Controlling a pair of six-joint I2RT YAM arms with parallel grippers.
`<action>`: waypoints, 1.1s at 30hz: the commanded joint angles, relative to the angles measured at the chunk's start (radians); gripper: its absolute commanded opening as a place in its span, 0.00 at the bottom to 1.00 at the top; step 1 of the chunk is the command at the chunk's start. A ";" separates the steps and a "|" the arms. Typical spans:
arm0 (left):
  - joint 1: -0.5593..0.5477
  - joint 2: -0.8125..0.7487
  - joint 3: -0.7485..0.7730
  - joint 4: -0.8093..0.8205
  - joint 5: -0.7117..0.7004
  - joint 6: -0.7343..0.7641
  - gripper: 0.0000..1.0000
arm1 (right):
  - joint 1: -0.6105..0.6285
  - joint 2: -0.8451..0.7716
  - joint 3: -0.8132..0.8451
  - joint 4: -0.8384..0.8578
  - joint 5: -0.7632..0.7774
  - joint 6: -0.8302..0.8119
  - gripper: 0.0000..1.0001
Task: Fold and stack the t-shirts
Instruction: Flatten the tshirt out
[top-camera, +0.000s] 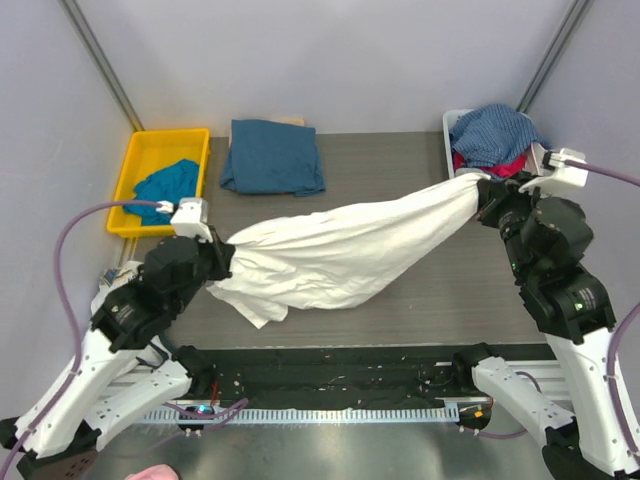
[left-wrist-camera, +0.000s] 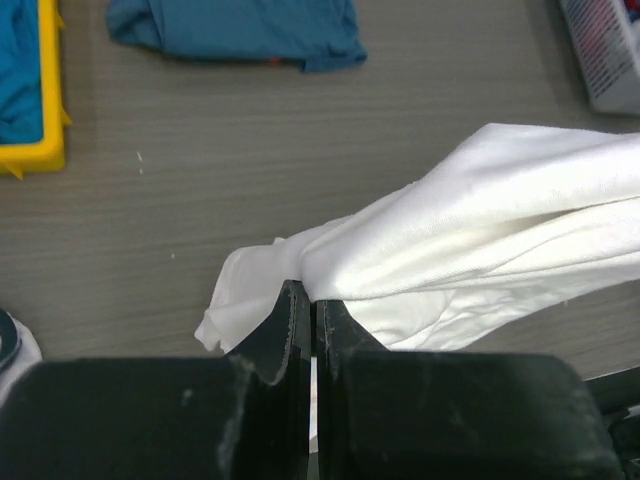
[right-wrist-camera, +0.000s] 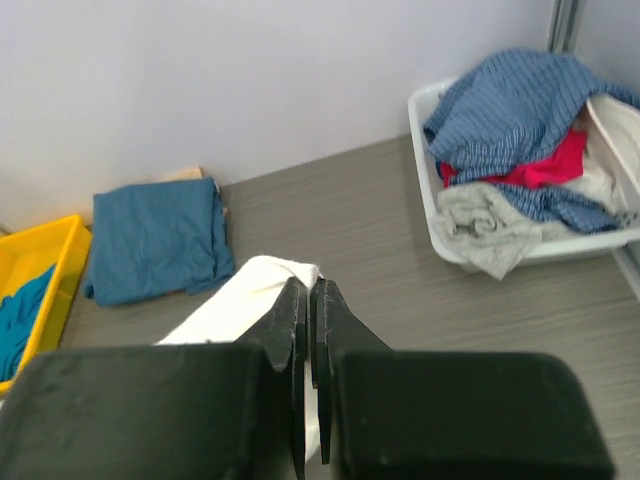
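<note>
White t-shirt (top-camera: 340, 250) bunched — chest marks hidden — its right end cut off in left wrist view.

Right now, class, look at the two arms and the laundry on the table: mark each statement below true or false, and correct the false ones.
1. Both grippers are shut on the white shirt. True: the left gripper and the right gripper each pinch an end.
2. The white shirt lies folded flat. False: it hangs stretched between the arms, bunched and sagging.
3. A folded blue shirt lies at the far side of the table. True.
4. The yellow bin is empty. False: teal cloth lies in it.
5. The white basket holds only one garment. False: striped blue, red and grey clothes are heaped in it.
</note>
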 joint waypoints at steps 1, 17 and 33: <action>0.005 0.095 -0.149 0.158 -0.030 -0.035 0.00 | -0.006 0.055 -0.150 0.057 0.070 0.068 0.01; 0.006 0.293 -0.203 0.188 -0.165 -0.050 1.00 | -0.008 0.253 -0.303 0.269 0.124 0.090 0.01; -0.053 0.010 -0.662 0.204 0.065 -0.462 1.00 | -0.008 0.269 -0.311 0.275 0.076 0.094 0.01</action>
